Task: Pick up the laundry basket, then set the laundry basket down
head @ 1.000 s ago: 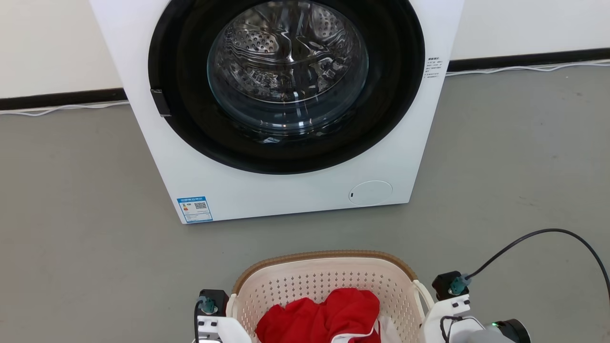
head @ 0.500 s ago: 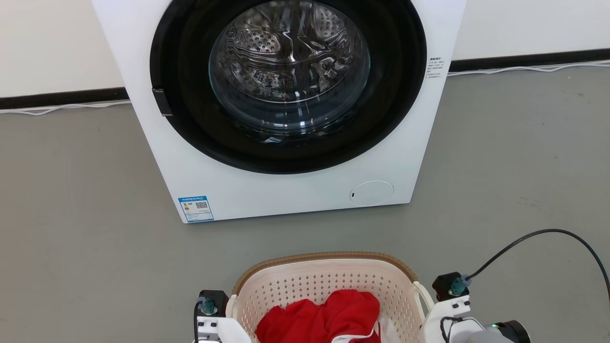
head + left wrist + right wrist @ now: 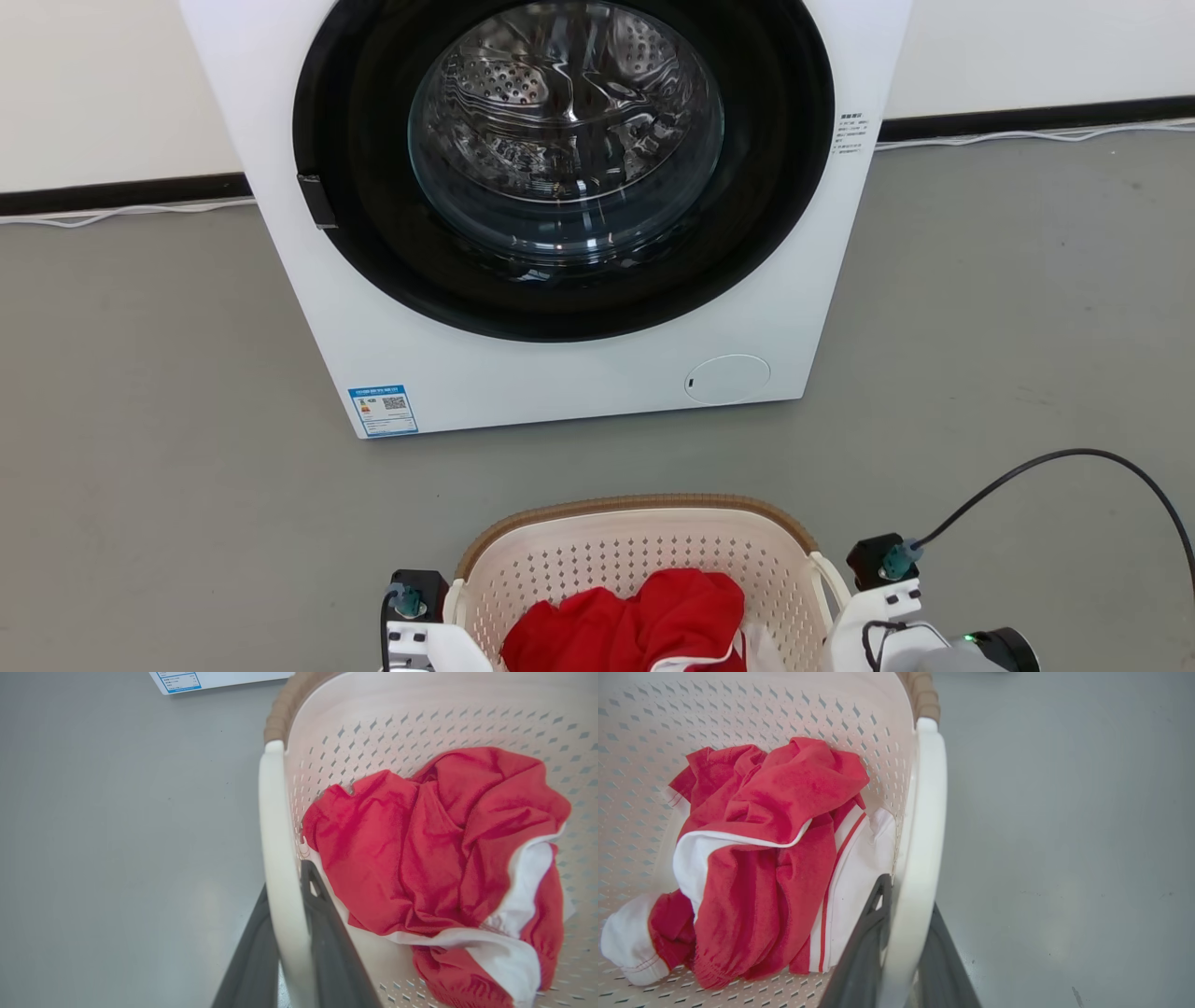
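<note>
You see one laundry basket [image 3: 635,551] with two loop handles, the left handle [image 3: 275,835] and the right handle [image 3: 924,826]. One washing machine [image 3: 560,383] carries one blue label [image 3: 382,410]. You have two grippers: left gripper [image 3: 286,882], right gripper [image 3: 908,893]. There is one heap of red-and-white laundry [image 3: 644,621]; its pieces can't be counted.

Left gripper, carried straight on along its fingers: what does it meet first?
The left gripper straddles the white handle of the laundry basket; going on, it would probably run along it into the brown rim.
</note>
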{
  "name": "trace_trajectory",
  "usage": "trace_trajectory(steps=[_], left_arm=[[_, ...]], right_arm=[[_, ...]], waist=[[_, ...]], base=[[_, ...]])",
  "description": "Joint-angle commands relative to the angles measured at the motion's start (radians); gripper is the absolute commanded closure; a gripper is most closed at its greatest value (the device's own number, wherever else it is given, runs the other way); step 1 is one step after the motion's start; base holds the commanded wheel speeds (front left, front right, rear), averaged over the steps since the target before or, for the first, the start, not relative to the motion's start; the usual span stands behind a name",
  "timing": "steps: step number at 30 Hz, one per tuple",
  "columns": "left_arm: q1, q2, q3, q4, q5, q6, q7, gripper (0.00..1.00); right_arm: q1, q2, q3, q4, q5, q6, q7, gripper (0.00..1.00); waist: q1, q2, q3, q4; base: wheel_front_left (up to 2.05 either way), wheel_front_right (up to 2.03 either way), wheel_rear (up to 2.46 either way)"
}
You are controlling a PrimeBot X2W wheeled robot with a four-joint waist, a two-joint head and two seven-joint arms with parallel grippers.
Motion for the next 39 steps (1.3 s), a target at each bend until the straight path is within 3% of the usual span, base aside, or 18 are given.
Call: trace_trajectory(steps=[1,39], left_arm=[[-0.043,0.008,0.010,-0.008,0.002,-0.006,-0.021,1.00],[-0.047,0.008,-0.019,0.000,-0.028,-0.006,-0.029,1.00]], right_arm=[[-0.044,0.018,0.019,-0.016,0.006,0.008,-0.015,1.00],[-0.053,0.018,0.065,-0.003,0.058,0.008,-0.042,1.00]], waist=[[0.0000,-0.0001,-0.001,0.000],[0.0000,-0.0001,-0.014,0.008]], base=[[0.00,0.00,0.00],[0.00,0.00,0.00]])
